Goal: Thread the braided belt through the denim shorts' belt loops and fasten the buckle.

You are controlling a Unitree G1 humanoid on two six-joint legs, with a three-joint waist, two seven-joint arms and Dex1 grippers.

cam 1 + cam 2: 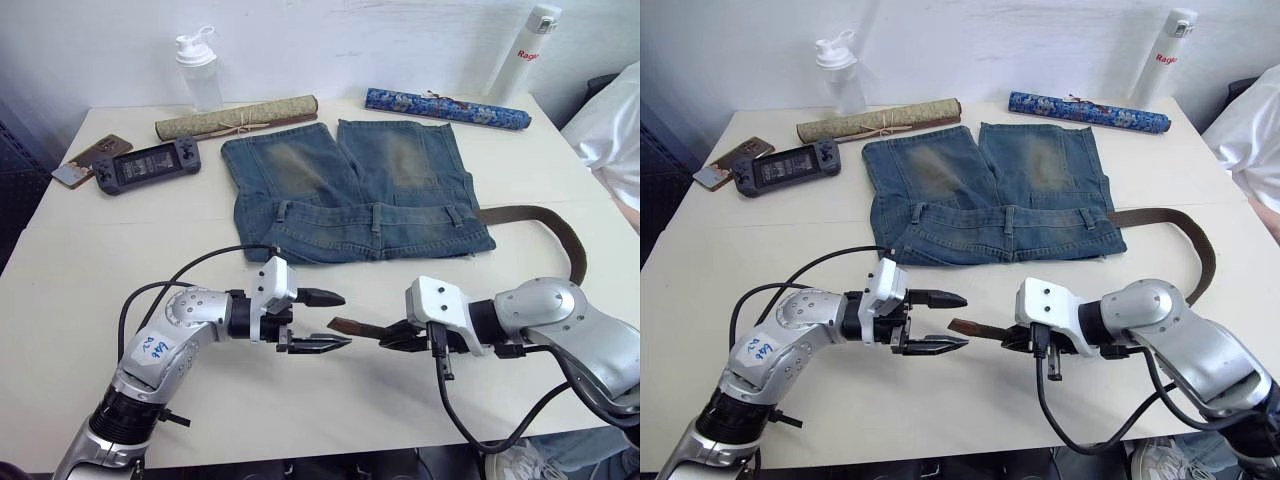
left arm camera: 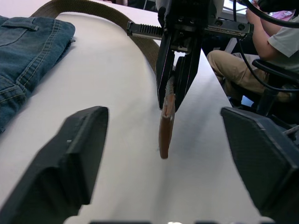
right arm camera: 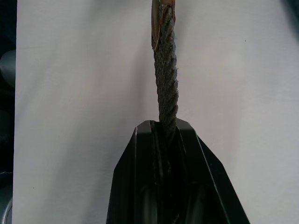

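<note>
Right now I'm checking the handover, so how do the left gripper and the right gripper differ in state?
The left gripper is open with the belt's tip between its fingers, while the right gripper is shut on the braided belt near its tan tip. The left gripper holds nothing and points at that tip; the right gripper holds the tip out toward it. Both hover over the white table in front of the denim shorts, facing each other.

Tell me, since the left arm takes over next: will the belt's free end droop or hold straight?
Probably fairly straight: the short tan tip juts level from the right gripper, shut on the braided belt. Longer spans likely flop; the strap curves loosely over the table.
</note>
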